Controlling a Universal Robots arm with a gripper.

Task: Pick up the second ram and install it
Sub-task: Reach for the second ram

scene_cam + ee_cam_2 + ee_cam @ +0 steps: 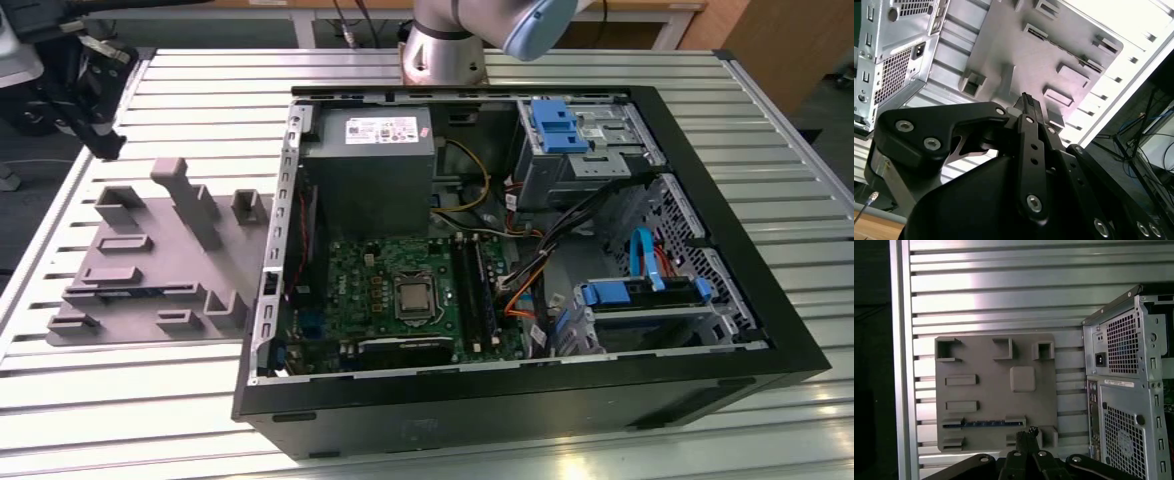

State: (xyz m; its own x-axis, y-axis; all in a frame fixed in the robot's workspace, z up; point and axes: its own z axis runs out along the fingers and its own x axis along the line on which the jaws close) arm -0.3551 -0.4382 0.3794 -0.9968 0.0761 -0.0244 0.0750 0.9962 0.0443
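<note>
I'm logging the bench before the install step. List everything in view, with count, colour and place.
table: one, silver slatted metal, under everything.
computer case: one, black, open side up, on the table toward the exterior view's right.
motherboard: one, green, on the case floor.
power supply: one, grey, inside the case beside the motherboard.
drive brackets: two, blue, inside the case.
holder: one, grey moulded plastic, flat on the table beside the case.
second ram: one, dark blue strip, lying in a holder slot.
arm: one, grey with a pale blue joint, base at the table's far edge.
gripper: one, black, shut, empty, over the holder near the ram.
</note>
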